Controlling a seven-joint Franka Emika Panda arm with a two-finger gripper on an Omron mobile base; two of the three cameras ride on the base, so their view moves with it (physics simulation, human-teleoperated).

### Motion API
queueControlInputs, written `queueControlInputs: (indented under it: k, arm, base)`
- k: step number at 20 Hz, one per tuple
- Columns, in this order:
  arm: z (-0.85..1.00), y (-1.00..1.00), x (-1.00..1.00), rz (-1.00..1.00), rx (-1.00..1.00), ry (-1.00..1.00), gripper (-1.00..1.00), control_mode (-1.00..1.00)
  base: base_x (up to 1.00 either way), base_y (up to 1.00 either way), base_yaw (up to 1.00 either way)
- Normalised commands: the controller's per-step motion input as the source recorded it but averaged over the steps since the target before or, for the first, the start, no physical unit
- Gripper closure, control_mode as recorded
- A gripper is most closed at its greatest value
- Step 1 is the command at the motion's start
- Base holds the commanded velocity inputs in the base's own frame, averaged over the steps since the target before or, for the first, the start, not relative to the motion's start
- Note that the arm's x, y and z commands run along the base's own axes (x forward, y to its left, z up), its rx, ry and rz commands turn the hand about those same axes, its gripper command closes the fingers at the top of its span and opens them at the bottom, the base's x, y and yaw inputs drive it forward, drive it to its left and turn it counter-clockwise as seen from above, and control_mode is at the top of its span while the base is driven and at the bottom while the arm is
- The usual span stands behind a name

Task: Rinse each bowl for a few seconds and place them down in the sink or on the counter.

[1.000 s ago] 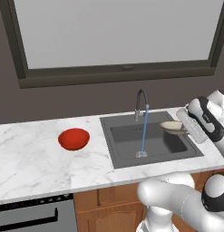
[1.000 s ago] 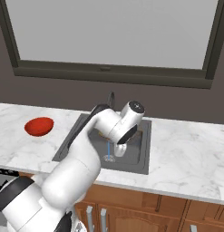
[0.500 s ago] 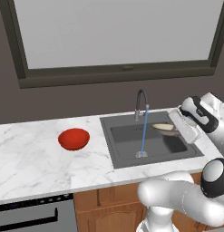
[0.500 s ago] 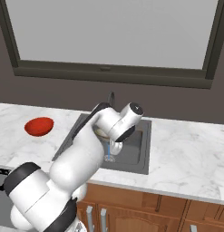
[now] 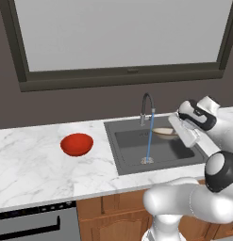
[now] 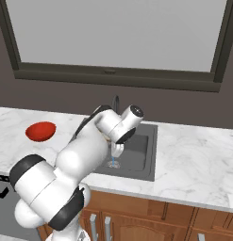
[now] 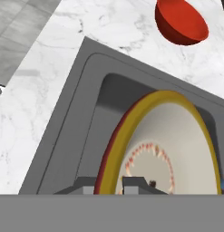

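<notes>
— Bowls first: where does each one sit?
— One red bowl (image 5: 77,144) rests on the white marble counter (image 5: 33,164), left of the sink (image 5: 137,153) and well apart from it. From the hand view it shows at the top (image 7: 180,21), on the marble beyond the basin's edge. The cream bowl (image 5: 164,132) is up over the right half of the sink, just right of the water stream (image 5: 149,136) that falls from the dark arched faucet (image 5: 145,106) to the drain.

— And the gripper?
— The gripper (image 7: 114,186) is closed down on the cream bowl's rim, its fingertips (image 7: 136,183) pinching the wall of the bowl from both sides. (The hand view shows this best: the yellowish-brown rim (image 7: 131,122) runs right between the two dark tips.) The bowl is tipped on edge there, its pale inside with a ring of small reddish marks facing the camera.

— Is the bowl under the water?
— It is near the stream, though whether water touches it cannot be told. In the right base view the arm's own white body (image 6: 96,141) hides the bowl and most of the basin.

— Anything else close by?
— A large window (image 5: 122,37) sits in the wall behind the sink, and wooden cabinets (image 6: 151,221) run below the worktop.
</notes>
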Motion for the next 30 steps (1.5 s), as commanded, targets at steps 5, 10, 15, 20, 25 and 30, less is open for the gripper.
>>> queueControlInputs:
  k: [5, 10, 15, 20, 25, 30]
  arm:
    - [-0.15, 0.08, 0.37, 0.0, -0.01, -0.02, 1.0, -1.0]
    - [-0.15, 0.0, 0.36, 0.0, 0.0, -0.02, 1.0, -1.0]
    - [-0.17, 0.0, 0.43, 0.0, 0.0, -0.02, 1.0, -1.0]
    - [-0.2, 0.05, 0.46, 0.0, 0.0, -0.01, 1.0, -1.0]
    - [-0.13, 0.03, 0.34, 0.0, 0.0, -0.03, 1.0, -1.0]
    - [0.0, -0.1, -0.01, 0.0, 0.0, -0.07, 1.0, -1.0]
  base:
    - [0.0, 0.0, 0.0]
    - [0.0, 0.0, 0.0]
    - [0.0, 0.0, 0.0]
    - [0.0, 0.0, 0.0]
    - [0.0, 0.0, 0.0]
    - [0.0, 0.0, 0.0]
